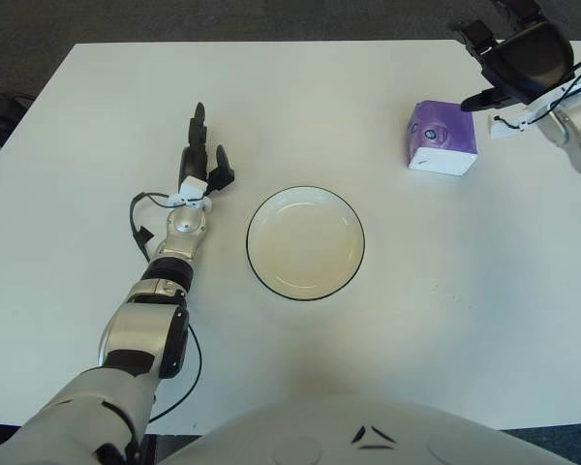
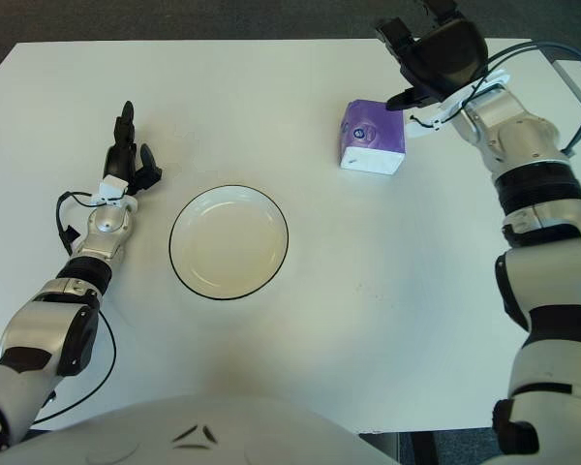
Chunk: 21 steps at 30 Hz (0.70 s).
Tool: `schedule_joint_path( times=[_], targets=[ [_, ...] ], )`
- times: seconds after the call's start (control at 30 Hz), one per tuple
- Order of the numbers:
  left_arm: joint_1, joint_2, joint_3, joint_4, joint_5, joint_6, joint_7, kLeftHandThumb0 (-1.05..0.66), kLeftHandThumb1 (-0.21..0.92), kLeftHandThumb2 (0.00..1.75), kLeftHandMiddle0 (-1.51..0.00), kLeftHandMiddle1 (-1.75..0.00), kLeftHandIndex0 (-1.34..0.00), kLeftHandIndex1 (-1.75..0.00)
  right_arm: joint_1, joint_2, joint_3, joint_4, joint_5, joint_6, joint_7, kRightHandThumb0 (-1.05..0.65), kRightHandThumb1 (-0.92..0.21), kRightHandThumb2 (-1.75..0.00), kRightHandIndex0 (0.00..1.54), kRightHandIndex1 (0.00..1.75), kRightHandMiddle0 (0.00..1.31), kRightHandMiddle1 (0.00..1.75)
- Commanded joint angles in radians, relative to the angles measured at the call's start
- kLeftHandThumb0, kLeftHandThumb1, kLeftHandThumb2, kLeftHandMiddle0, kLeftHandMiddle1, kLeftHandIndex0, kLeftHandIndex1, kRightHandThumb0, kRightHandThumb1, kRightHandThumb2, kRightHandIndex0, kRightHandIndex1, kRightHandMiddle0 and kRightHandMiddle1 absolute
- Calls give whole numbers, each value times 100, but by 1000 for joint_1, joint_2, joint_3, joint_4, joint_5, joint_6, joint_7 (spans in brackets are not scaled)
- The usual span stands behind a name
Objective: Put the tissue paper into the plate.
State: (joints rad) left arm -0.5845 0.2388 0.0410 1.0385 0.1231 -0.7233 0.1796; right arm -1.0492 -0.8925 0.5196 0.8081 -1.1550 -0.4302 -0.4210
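A purple and white tissue pack (image 1: pixel 443 137) sits on the white table (image 1: pixel 97 116) toward the far right, well apart from the plate (image 1: pixel 305 242), which is a shallow white dish with a dark rim lying near the middle of the table with nothing in it. The right hand (image 2: pixel 434 53) shows at the far right edge of the table, just beyond and to the right of the tissue pack, raised and not touching it; its dark fingers (image 2: pixel 392 31) are spread and hold nothing, one lower finger pointing toward the pack's upper right corner. In the left eye view the same hand is partly cut off by the top edge, and its lower finger tip overlaps the pack's upper right corner in the picture. The right forearm runs from the hand down along the right side of the table. The left hand (image 1: pixel 199 160) shows to the left of the plate, near it but clear of its rim, fingers stretched out straight away from the robot and empty; a thin black cable (image 1: pixel 136 218) loops beside its wrist.
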Motion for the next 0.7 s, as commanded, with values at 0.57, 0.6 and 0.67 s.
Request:
schedule_joint_path(
  times=[0.57, 0.6, 0.67],
  targets=[
    [205, -20, -2, 130, 11, -9, 5, -92, 92, 109, -5, -1, 0, -7, 14, 10, 149, 150, -47, -90, 56, -95, -79, -14, 0, 0, 0, 18],
    [207, -18, -2, 132, 10, -9, 4, -92, 92, 109, -5, -1, 0, -7, 16, 12, 151, 153, -44, -92, 61, -95, -79, -15, 0, 0, 0, 18],
    [207, -15, -1, 137, 10, -7, 3, -92, 92, 109, -5, -1, 0, -7, 25, 21, 155, 161, -35, -96, 73, -95, -79, -15, 0, 0, 0, 17]
  ],
)
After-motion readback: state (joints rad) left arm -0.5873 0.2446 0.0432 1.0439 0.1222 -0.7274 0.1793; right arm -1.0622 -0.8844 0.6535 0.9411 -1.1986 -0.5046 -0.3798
